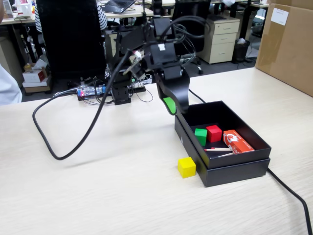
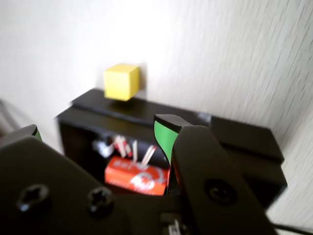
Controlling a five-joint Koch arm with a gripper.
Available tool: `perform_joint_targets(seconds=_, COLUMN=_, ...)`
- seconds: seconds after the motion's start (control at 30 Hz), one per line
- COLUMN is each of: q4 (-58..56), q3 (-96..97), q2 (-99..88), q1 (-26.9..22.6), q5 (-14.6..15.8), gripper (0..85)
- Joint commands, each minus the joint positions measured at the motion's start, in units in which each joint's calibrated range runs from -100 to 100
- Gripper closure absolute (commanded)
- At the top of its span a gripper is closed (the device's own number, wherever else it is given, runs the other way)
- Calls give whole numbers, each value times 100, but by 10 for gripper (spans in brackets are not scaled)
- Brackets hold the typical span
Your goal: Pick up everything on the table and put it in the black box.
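- red-and-white flat packet (image 1: 238,141): lying flat, near-right part of the black container in the fixed view; also in the wrist view (image 2: 138,177), print blurred there
- thin sticks with red tips (image 1: 218,149): lying beside the packet's left edge; wrist view shows several (image 2: 128,147), count unclear
- thick black cable (image 1: 73,147): loops across the pale wood table (image 1: 98,196), left half
- second black cable (image 1: 293,196): runs off toward the bottom right
- brown carton (image 1: 286,44): on the table, far right, white label near the top
- background: black office chair (image 1: 71,39), beige drawer cabinet (image 1: 218,39)
- small electronics board (image 1: 92,91) at the table's far edge, cables attached
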State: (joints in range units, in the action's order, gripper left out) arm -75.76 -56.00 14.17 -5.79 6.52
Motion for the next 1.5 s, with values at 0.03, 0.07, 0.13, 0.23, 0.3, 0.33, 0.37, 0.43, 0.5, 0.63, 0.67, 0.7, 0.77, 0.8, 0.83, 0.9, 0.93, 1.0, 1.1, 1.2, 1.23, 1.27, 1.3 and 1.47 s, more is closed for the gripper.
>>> perform_joint_targets(seconds=0.03, q4=125, q3=-429, q2=631, q1=-15, q5=-54, gripper=386)
perform_joint_targets(seconds=0.07, q4=125, q3=-547, q2=826, q1=-20, q5=-54, gripper=386)
perform_joint_targets(seconds=0.13, q4=125, q3=-728, q2=1170, q1=-24, q5=-54, gripper=386)
perform_joint_targets(seconds=0.23, q4=203, q3=-1027, q2=1732, q1=-24, q5=-59, gripper=386)
perform_joint_targets(seconds=0.3, q4=246, q3=-1272, q2=2088, q1=-10, q5=-59, gripper=386)
perform_joint_targets(seconds=0.33, q4=246, q3=-1390, q2=2226, q1=-5, q5=-63, gripper=386)
perform_joint_targets(seconds=0.37, q4=246, q3=-1481, q2=2340, q1=0, q5=-63, gripper=386)
perform_joint_targets(seconds=0.43, q4=289, q3=-1644, q2=2581, q1=5, q5=-73, gripper=386)
perform_joint_targets(seconds=0.5, q4=393, q3=-1725, q2=2742, q1=15, q5=-78, gripper=386)
perform_joint_targets(seconds=0.63, q4=678, q3=-1780, q2=2949, q1=29, q5=-122, gripper=387)
perform_joint_targets(seconds=0.67, q4=730, q3=-1780, q2=2983, q1=29, q5=-137, gripper=387)
perform_joint_targets(seconds=0.7, q4=773, q3=-1780, q2=3017, q1=29, q5=-156, gripper=387)
perform_joint_targets(seconds=0.77, q4=859, q3=-1780, q2=3086, q1=24, q5=-181, gripper=388)
perform_joint_targets(seconds=0.8, q4=877, q3=-1780, q2=3121, q1=24, q5=-200, gripper=388)
perform_joint_targets(seconds=0.83, q4=903, q3=-1789, q2=3167, q1=24, q5=-210, gripper=388)
perform_joint_targets(seconds=0.9, q4=929, q3=-1780, q2=3270, q1=20, q5=-234, gripper=390)
perform_joint_targets(seconds=0.93, q4=929, q3=-1780, q2=3304, q1=20, q5=-239, gripper=392)
perform_joint_targets(seconds=1.0, q4=929, q3=-1780, q2=3350, q1=15, q5=-249, gripper=414)
perform_joint_targets(seconds=1.1, q4=920, q3=-1752, q2=3385, q1=10, q5=-264, gripper=473)
perform_joint_targets(seconds=1.2, q4=911, q3=-1743, q2=3442, q1=15, q5=-278, gripper=573)
perform_joint_targets(seconds=1.23, q4=903, q3=-1743, q2=3453, q1=15, q5=-274, gripper=616)
perform_joint_targets(seconds=1.27, q4=894, q3=-1743, q2=3465, q1=15, q5=-264, gripper=706)
perform_joint_targets(seconds=1.3, q4=885, q3=-1743, q2=3465, q1=20, q5=-264, gripper=745)
perform_joint_targets(seconds=1.47, q4=687, q3=-1734, q2=3430, q1=44, q5=-230, gripper=831)
